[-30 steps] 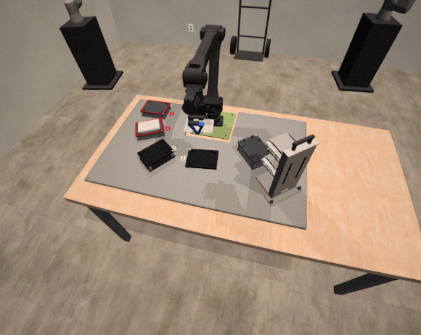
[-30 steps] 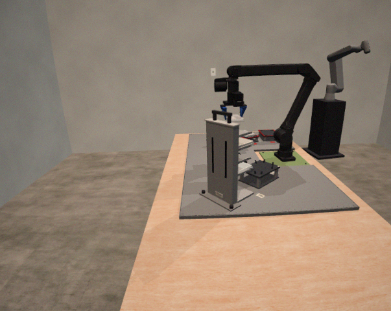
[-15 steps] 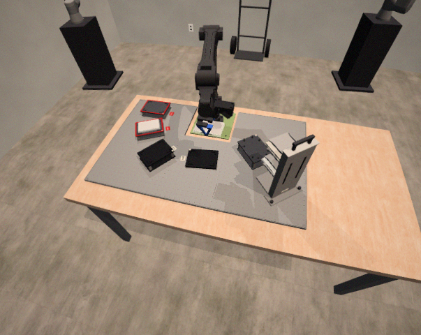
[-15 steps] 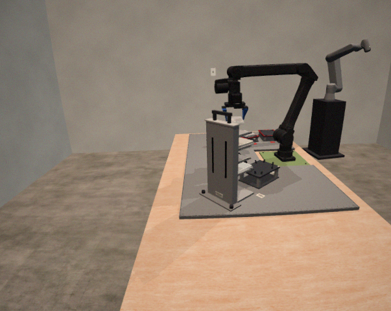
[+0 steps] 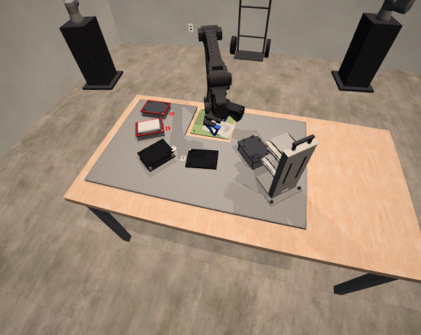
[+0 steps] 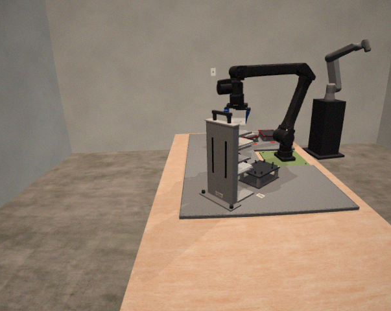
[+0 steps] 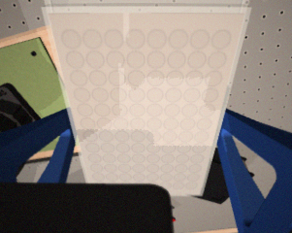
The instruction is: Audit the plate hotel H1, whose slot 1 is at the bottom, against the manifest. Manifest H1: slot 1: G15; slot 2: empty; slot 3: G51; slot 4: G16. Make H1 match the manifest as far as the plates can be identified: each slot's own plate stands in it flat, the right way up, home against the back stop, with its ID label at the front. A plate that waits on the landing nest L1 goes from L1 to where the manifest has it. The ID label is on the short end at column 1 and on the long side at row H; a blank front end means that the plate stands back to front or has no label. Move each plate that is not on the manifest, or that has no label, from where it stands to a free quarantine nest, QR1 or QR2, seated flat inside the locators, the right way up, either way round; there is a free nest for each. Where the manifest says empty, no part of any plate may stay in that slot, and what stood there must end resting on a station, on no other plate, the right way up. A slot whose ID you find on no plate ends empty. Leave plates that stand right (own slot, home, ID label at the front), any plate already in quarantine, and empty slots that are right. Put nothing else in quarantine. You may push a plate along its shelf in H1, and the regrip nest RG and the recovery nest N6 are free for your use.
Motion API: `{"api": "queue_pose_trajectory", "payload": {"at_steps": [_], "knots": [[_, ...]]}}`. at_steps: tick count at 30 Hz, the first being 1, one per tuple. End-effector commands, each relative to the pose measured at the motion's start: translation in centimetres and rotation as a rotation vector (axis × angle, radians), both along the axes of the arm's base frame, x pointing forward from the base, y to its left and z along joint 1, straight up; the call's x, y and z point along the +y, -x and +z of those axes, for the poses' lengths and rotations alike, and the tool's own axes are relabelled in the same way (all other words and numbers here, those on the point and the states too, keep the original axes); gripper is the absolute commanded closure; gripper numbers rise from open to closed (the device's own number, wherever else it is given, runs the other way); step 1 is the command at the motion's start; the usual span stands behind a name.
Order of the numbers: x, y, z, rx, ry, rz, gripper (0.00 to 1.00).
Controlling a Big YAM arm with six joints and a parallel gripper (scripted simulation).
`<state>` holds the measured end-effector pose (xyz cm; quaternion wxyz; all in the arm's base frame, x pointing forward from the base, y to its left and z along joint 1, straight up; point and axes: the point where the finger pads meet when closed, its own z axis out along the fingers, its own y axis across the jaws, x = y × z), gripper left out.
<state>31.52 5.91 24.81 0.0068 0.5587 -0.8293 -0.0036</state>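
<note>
My gripper (image 5: pixel 216 128) (image 6: pixel 237 115) (image 7: pixel 146 116) is shut on a clear multiwell plate (image 5: pixel 227 128) (image 6: pixel 236 120) (image 7: pixel 146 92), gripping it across its long sides with the blue fingers. It holds the plate level, high above the mat near the arm's base. No label shows on the plate in the wrist view. The plate hotel H1 (image 5: pixel 292 165) (image 6: pixel 220 157) stands at the right of the mat, with pale plates (image 5: pixel 274 146) (image 6: pixel 244 142) showing on its shelves. The black landing nest (image 5: pixel 251 147) (image 6: pixel 260 172) in front of the hotel carries no plate.
Two red-rimmed quarantine nests stand at the mat's far left: the far one (image 5: pixel 155 107) is bare, the near one holds a white plate (image 5: pixel 149 125). Two black nests (image 5: pixel 155 153) (image 5: pixel 202 158) lie in the middle left. The arm's green base pad (image 5: pixel 200 124) is at the back.
</note>
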Motion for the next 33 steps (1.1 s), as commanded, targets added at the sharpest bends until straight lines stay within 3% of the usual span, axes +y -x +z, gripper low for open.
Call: {"api": "queue_pose_trajectory", "payload": {"at_steps": [1, 12, 29, 33], "knots": [[1.8, -2.0, 3.2, -0.088, -0.026, -0.109, 0.14], [4.9, -1.8, 3.3, -0.09, -0.034, -0.128, 0.14], [10.0, -0.3, 3.5, -0.082, -0.053, -0.378, 0.14], [11.4, -0.2, 3.0, -0.072, -0.048, -0.381, 0.14]]}}
